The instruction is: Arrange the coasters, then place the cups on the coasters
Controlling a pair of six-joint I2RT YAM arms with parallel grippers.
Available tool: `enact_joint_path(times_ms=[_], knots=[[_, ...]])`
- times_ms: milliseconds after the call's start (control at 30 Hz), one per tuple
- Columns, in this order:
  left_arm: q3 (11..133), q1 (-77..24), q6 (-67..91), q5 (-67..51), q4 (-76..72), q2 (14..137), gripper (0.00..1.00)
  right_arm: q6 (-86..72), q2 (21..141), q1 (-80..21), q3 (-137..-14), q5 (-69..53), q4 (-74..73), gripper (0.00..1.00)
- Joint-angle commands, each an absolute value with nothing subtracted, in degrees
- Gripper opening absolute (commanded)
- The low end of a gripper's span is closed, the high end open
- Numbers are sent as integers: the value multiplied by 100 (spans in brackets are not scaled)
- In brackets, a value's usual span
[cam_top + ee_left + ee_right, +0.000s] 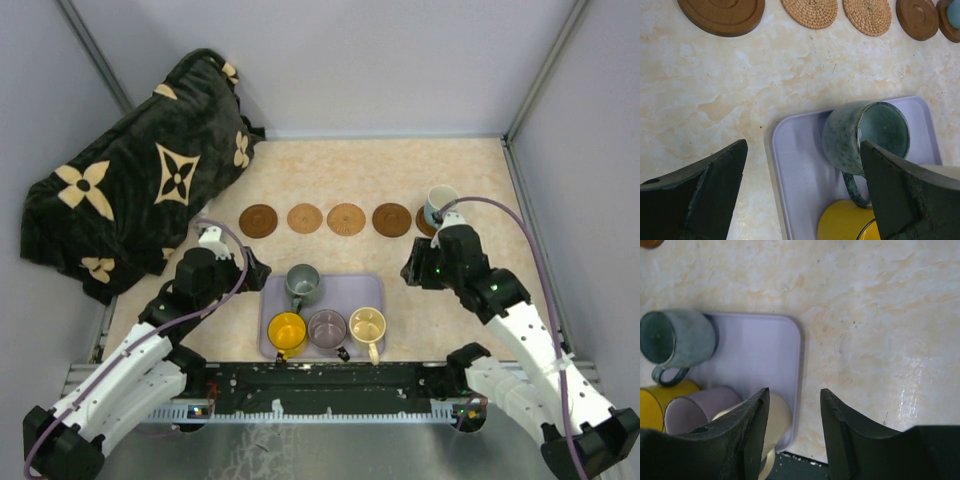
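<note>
Five coasters lie in a row: dark (pixel 258 220), tan (pixel 305 217), tan (pixel 346 218), dark (pixel 391 219), and a last one (pixel 428 226) under the light blue cup (pixel 440 203). On the lavender tray (pixel 372 290) stand the grey-green cup (pixel 302 283), yellow cup (pixel 287 332), purple-grey cup (pixel 327 327) and cream cup (pixel 367 324). My left gripper (pixel 250 268) hovers wide open at the tray's left edge, the grey-green cup (pixel 865 135) just ahead of its right finger. My right gripper (pixel 794 395) is open and empty over the tray's right edge, near the cream cup (pixel 777 415).
A black blanket with tan flower shapes (pixel 130 190) is heaped at the back left, reaching the table's left side. Grey walls and metal posts close the table in. A black rail (pixel 330 378) runs along the near edge.
</note>
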State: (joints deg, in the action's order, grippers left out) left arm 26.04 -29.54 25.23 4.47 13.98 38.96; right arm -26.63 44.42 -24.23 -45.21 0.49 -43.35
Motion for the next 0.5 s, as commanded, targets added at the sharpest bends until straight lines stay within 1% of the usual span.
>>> enact_joint_path(times_ms=[0,100,267,467], knots=[[2669,-2997,2475,343,1301,4013,100,-2718,4088,-3057,-4457,-279,-4884,46],[2696,-3001,2525,329,1301,4098,100,-2877,3985,-3596,-4332,-131,-4948,44],[2718,-2998,2580,303,1380,4169,100,-3283,4002,-4548,-4289,103,-4934,45],[2721,-3000,2532,380,1509,4154,100,-4129,4287,-6006,-4257,731,-5005,50]])
